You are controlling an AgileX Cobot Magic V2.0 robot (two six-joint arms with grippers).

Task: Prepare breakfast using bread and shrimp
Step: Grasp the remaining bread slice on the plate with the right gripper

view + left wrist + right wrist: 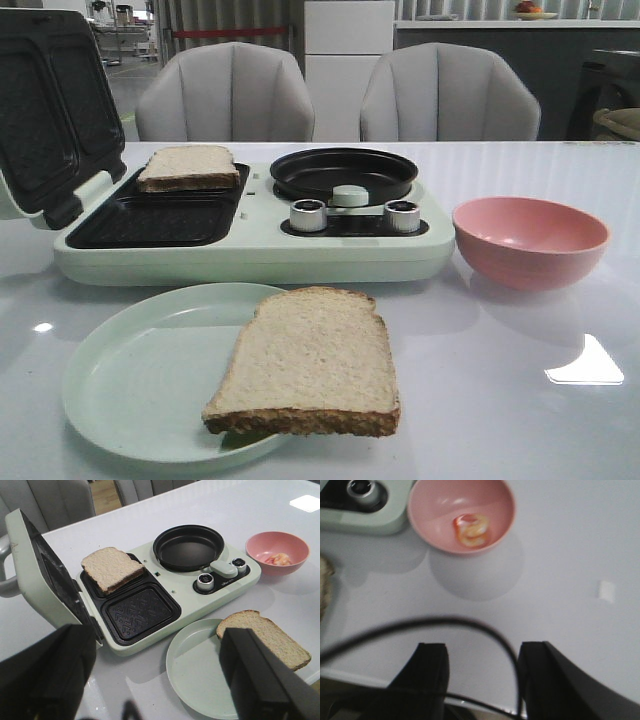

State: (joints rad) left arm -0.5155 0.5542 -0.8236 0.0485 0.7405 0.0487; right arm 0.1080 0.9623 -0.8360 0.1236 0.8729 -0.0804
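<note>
One pink-orange curled shrimp (pixel 471 529) lies in the round pink bowl (pixel 430 500), directly ahead of the right gripper (pixel 482 667), the nearer arm. Both it and the left gripper (pixel 155 680) hang spread and empty.

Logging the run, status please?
Both jaws open, empty. One bread slice on sandwich plate, other on green plate. Shrimp in pink bowl. Nothing blocking.
</note>
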